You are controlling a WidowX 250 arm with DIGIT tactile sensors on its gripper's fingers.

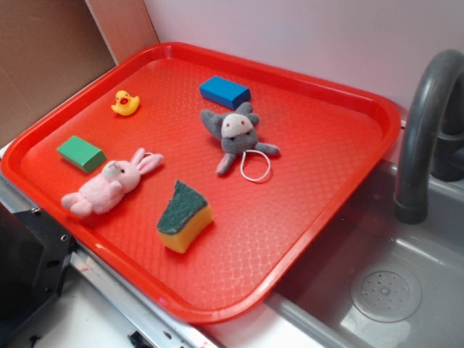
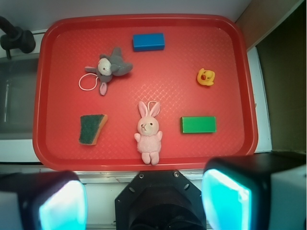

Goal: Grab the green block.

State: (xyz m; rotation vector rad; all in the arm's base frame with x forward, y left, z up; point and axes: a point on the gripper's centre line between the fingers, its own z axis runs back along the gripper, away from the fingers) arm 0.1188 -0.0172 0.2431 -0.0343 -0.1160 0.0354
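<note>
The green block lies flat on the red tray near its left edge, just left of the pink plush rabbit. In the wrist view the green block lies right of the rabbit, near the tray's front edge. My gripper is high above and behind the tray's near edge, well apart from the block. Its two cyan-padded fingers stand wide apart with nothing between them. The gripper does not show in the exterior view.
On the tray lie a blue block, a yellow duck, a grey plush mouse with a white loop and a yellow wedge sponge with a dark green top. A grey sink with a faucet adjoins the tray.
</note>
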